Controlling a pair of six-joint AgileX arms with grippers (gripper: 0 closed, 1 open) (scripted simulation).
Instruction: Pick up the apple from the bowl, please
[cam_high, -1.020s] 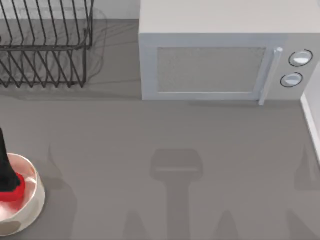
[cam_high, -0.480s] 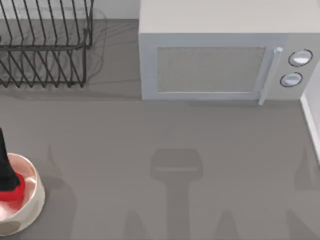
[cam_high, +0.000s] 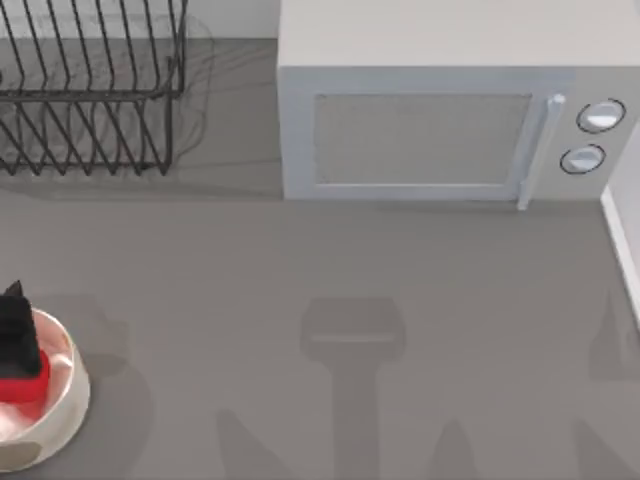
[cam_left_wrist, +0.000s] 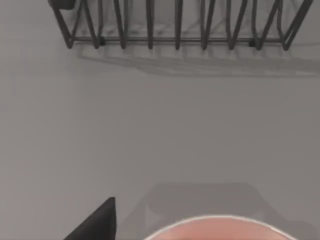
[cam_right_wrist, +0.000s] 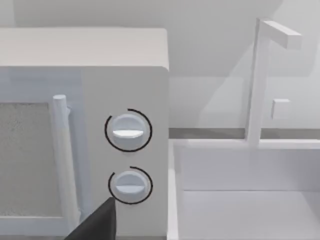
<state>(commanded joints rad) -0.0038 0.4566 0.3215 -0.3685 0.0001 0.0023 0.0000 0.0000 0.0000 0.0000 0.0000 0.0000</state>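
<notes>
Left gripper (cam_high: 16, 322) over the bowl (cam_high: 66, 395), at the table's left edge, about 8 o'clock from the microwave (cam_high: 440, 125). Since half a second ago the black finger mass reads shorter and sits higher above the bowl in the top view; we take that as the gripper turning. The apple (cam_high: 24, 387) sits directly under the gripper, within the bowl's outline, touching the dark fingers at 12 o'clock. We judge the fingers not yet pinched on it, though the contact itself is hidden at the edge. The apple is a blocky blob, no stem, no clear long axis or heading. Left wrist view: bowl rim, one fingertip, dish rack (cam_left_wrist: 175, 25) beyond. Right arm parked, facing the microwave.
</notes>
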